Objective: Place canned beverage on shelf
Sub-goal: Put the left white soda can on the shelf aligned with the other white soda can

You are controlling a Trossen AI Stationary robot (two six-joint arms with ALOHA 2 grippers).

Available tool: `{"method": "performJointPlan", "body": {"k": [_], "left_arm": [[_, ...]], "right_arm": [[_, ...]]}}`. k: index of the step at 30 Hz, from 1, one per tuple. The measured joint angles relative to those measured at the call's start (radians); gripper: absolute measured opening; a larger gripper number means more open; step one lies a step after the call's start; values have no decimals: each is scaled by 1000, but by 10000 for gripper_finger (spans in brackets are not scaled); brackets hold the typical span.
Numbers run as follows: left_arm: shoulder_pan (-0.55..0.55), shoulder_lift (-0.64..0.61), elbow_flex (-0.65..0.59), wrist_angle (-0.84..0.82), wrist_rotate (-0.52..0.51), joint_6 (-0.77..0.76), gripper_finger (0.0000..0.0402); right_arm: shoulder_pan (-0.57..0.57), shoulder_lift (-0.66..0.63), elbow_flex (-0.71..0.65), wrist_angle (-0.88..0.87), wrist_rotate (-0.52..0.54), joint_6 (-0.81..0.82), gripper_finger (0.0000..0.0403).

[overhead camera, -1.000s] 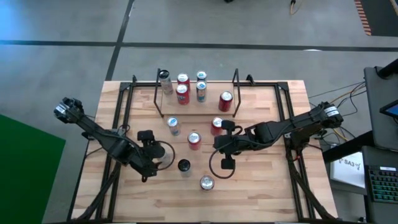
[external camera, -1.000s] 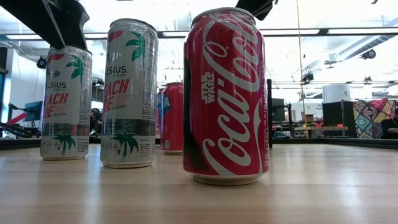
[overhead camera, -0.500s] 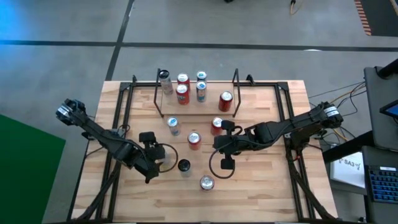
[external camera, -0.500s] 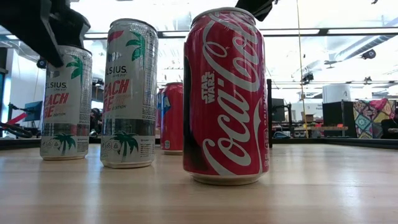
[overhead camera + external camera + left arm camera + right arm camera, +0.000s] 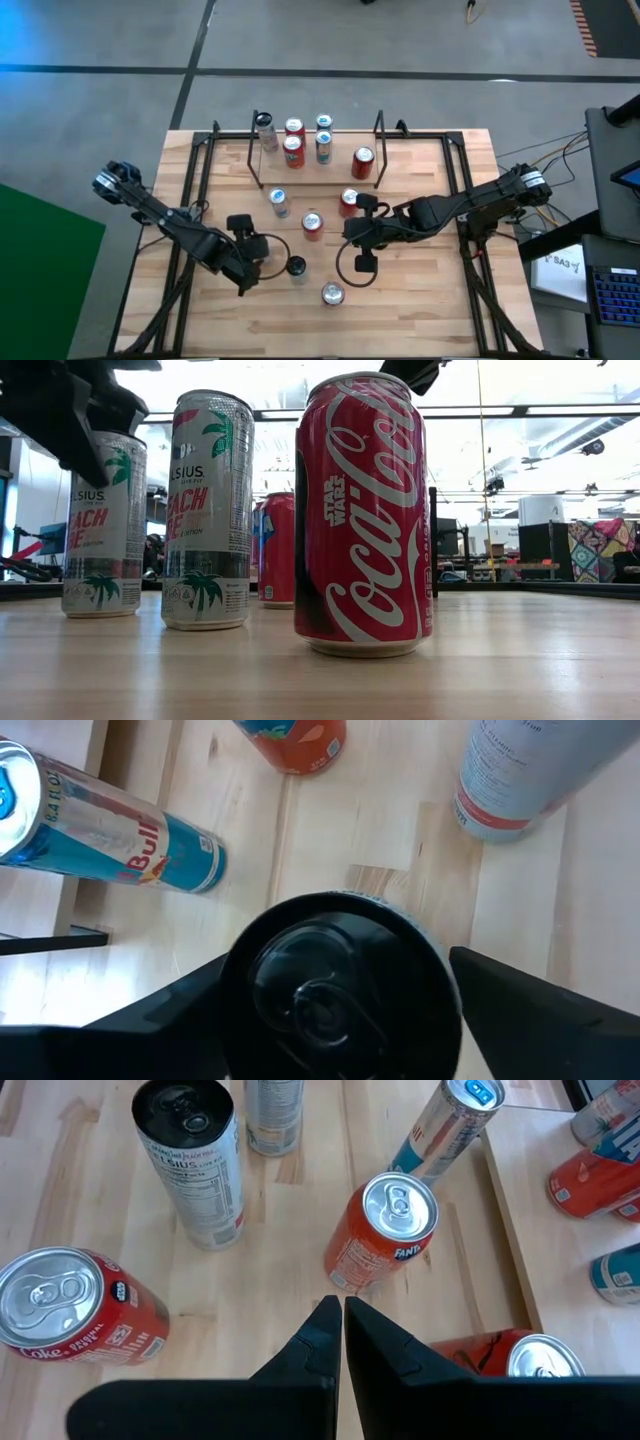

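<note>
Black-lidded slim white can (image 5: 296,266) upright on the light wooden table (image 5: 420,300), a little forward of the table's middle. Well apart from the narrow black wire shelf with the pale wooden floor (image 5: 310,178), set along the far edge.

Left gripper (image 5: 256,248) low at this can, reaching in from the left side. In the left wrist view, the can's dark round lid directly between the two dark fingers (image 5: 150,1015), one on either side. Jaws spread wide around the can; impossible to tell whether the pads touch its wall, so no firm hold to report. Can base on the wood, not lifted.

On the shelf floor, six cans upright: one silver at the left end, two red, two blue-and-silver, one more red toward the right end.

Loose on the table between shelf and black-lidded can: a blue-and-silver slim can (image 5: 279,200) and two red-orange cans (image 5: 312,222). Nearest the front edge, a red Coca-Cola can with a silver top (image 5: 332,293), near the black-lidded can but apart from it.

Right gripper (image 5: 338,1308) above the table just right of centre, fingers pressed together with nothing between them, an orange Fanta can (image 5: 385,1230) just beyond the tips.
</note>
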Motion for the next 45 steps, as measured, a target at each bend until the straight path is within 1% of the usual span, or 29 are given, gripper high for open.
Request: {"method": "performJointPlan", "body": {"k": [6,12,15,19,24,31,38,45], "left_arm": [[0,-22,0,1,13,0,256],[0,-39,0,-7,25,3,253],[0,-41,25,-35,30,7,253],[0,-42,92,-81,29,25,252],[0,-42,203,-166,6,88,252],[7,-44,362,-252,-68,227,251],[78,-53,451,-289,-69,384,251],[234,-110,458,-289,-68,552,251]], "right_arm": [[0,0,-2,0,0,0,9],[0,0,-2,0,0,3,9],[0,0,-2,0,0,3,9],[0,0,-2,0,0,2,9],[0,0,-2,0,-4,-2,9],[0,0,-2,-1,-8,-8,9],[0,0,-2,-1,-10,-24,9],[0,0,-2,-1,-11,-24,9]]}}
